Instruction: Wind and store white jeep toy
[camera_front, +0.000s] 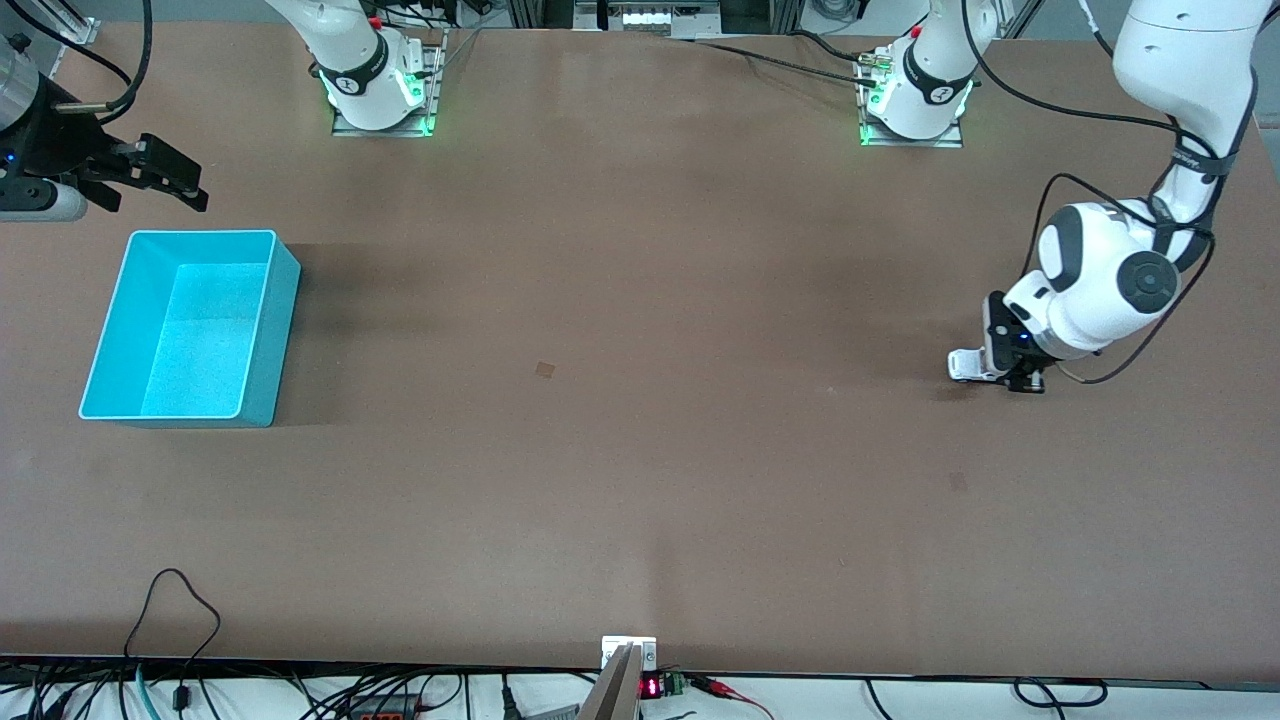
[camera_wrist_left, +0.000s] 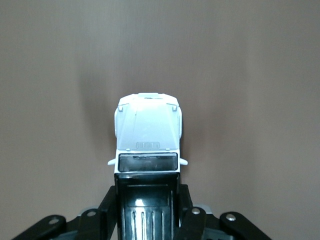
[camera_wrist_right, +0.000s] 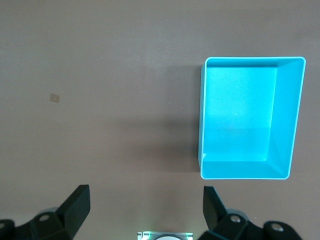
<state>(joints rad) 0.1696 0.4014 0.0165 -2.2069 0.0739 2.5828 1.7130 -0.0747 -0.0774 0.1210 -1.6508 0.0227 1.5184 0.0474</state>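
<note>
You can see the left gripper low at the table, toward the left arm's end, and its jaws are closed on the white jeep toy. In the left wrist view the white jeep toy points away from the camera: the white hood and the dark windscreen are free, and the black rear roof sits between the two black fingers, which press on its two sides. In the front view only the white nose of the toy shows out from under the gripper, with a small shadow on the table just below it; you cannot tell from these views if the wheels touch the surface or not. The right gripper hangs in the air at the right arm's end of the table, near the edge of the front view, and this arm waits. Its jaws are wide open and hold nothing; in the right wrist view the two dark fingers stand well apart. The turquoise bin stands on the table at the right arm's end, well apart from the toy. In the right wrist view the turquoise bin lies open to the camera, and you see only its bare bottom inside.
</note>
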